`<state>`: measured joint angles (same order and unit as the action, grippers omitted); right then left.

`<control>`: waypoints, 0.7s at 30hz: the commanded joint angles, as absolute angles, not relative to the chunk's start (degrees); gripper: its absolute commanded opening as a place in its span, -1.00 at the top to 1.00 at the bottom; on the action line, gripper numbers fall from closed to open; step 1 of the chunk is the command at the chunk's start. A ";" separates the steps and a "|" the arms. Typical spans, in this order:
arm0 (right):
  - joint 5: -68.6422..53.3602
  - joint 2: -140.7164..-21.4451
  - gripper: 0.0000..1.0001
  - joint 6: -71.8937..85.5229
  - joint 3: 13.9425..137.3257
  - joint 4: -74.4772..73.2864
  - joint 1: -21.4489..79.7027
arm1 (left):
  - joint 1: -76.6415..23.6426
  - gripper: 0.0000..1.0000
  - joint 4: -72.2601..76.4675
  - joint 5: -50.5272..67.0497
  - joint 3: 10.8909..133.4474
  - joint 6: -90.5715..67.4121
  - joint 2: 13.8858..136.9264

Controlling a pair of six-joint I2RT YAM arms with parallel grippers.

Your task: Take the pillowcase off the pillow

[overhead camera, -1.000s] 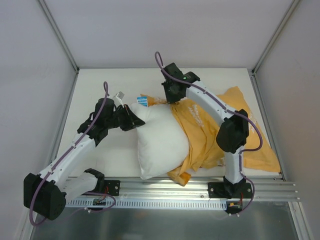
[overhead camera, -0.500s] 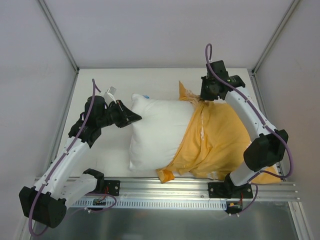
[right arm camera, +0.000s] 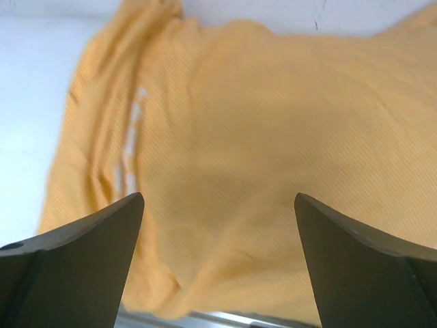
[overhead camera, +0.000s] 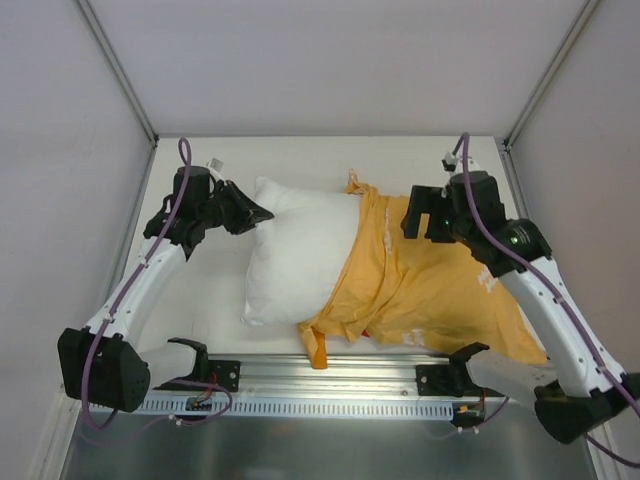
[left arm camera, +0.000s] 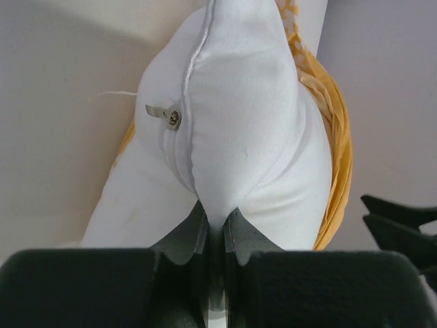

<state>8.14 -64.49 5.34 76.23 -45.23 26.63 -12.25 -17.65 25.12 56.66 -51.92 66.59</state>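
Observation:
The white pillow (overhead camera: 300,250) lies mid-table, its left half bare, its right end inside the orange-yellow pillowcase (overhead camera: 430,290). The cover spreads rumpled to the right and front. My left gripper (overhead camera: 262,212) is shut on the pillow's far left corner; up close its jaws pinch the white fabric (left arm camera: 232,137) beside a seam and a small metal tag. My right gripper (overhead camera: 420,222) hovers open above the pillowcase's upper part, nothing between its fingers. Under those spread jaws the right wrist view shows the wrinkled orange fabric (right arm camera: 259,137).
White walls enclose the table on left, back and right. A metal rail (overhead camera: 380,378) runs along the near edge, with both arm bases on it. The pillowcase's front edge hangs toward that rail. Bare tabletop (overhead camera: 300,160) shows behind the pillow.
The right gripper pulled the pillowcase rightward, then opened and let the fabric go. The left gripper, still pinching the pillow corner, moved back and left.

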 commanded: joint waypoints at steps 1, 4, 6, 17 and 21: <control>8.89 -56.55 -0.93 5.53 69.01 -47.81 26.89 | -7.40 1.00 -15.20 26.27 60.91 -52.12 65.92; 5.99 -51.87 -0.93 7.11 62.94 -48.16 27.07 | -3.80 1.00 -16.08 28.21 61.52 -50.28 65.66; 5.80 -49.05 -0.93 7.82 59.44 -48.34 27.33 | -2.56 1.00 -16.96 28.83 62.14 -48.88 65.13; 9.66 -55.63 0.20 8.88 51.94 -41.92 24.35 | 6.76 1.00 -18.98 33.39 61.17 -46.67 59.24; 9.58 -53.53 0.98 6.34 53.34 -42.45 17.68 | 15.18 1.00 -19.16 42.95 62.14 -46.23 58.01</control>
